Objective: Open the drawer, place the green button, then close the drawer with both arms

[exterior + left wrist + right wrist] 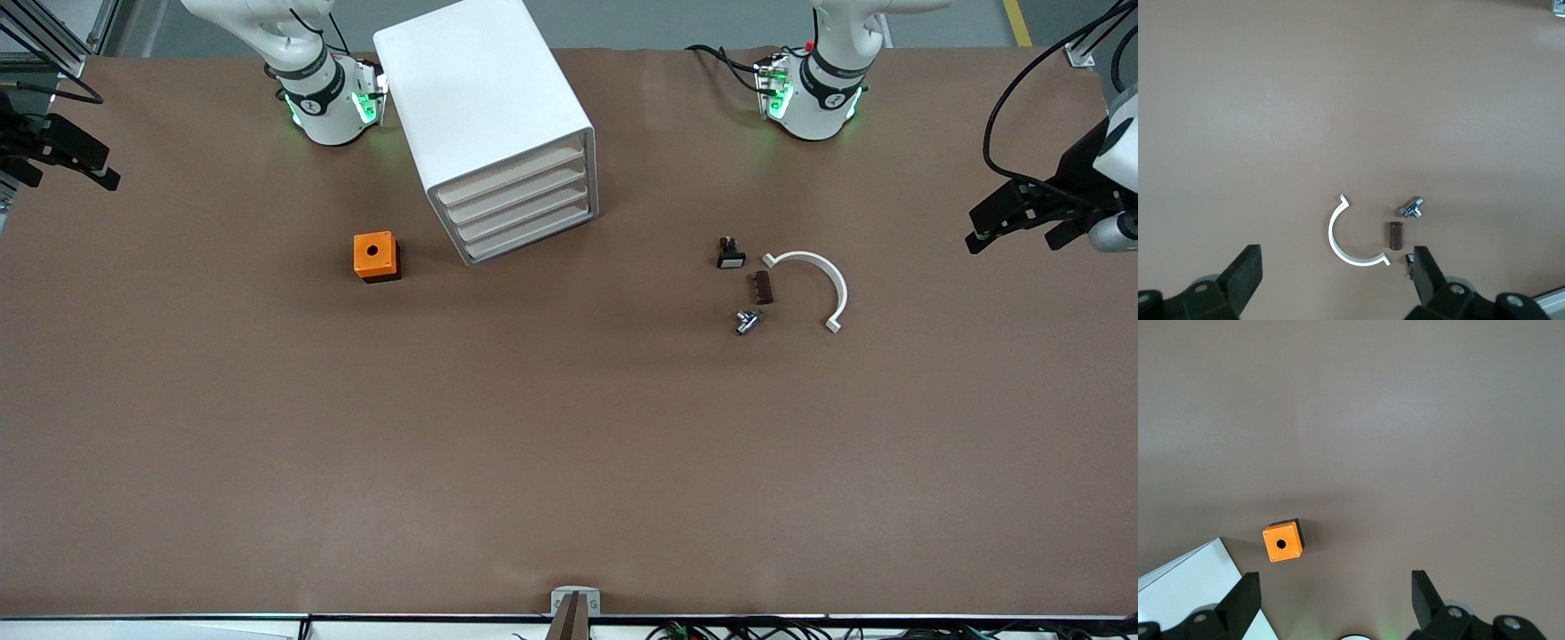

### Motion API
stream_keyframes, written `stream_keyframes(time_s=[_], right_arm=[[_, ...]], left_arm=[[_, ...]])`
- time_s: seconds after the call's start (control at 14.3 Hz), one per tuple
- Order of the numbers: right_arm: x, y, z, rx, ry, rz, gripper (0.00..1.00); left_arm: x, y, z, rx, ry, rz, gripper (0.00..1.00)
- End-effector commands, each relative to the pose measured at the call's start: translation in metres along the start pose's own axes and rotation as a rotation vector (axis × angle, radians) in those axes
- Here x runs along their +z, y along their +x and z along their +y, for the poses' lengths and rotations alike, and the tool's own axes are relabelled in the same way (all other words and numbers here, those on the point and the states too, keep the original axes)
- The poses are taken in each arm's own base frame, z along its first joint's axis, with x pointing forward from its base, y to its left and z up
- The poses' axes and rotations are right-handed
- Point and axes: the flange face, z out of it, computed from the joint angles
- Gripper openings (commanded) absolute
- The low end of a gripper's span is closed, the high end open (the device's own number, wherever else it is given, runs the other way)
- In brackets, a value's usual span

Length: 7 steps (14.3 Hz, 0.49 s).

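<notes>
drawer (514, 178) shut, one of four in white cabinet (480, 80), fronts facing front camera, beside right arm's base | green-capped button not discernible among small parts near white clip (822, 276) | right pincer (76, 160) apart, over surface (569, 444) edge, the closer one | left pincer (1013, 218) apart, waiting

One cabinet (492, 124) with four drawers (516, 206) is counted, plus one orange box (375, 256), one black switch (730, 253), one brown block (763, 287), one metal fitting (747, 321) and one white curved clip (813, 282).

No readable text or labels
</notes>
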Motion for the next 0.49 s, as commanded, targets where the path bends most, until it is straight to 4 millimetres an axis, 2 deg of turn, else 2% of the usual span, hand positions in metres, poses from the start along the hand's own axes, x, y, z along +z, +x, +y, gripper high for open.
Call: stream_keyframes(time_s=[0.0, 0.42], right_arm=[[-0.0027, -0.0076, 0.0008, -0.014, -0.008, 0.011, 1.00], [-0.0017, -0.0079, -0.0007, -0.016, 0.000, 0.006, 1.00]], left_arm=[[-0.0022, -0.0007, 0.0021, 0.011, 0.014, -0.009, 1.00], [-0.0029, 0.0087, 0.0032, 0.012, 0.018, -0.001, 1.00]])
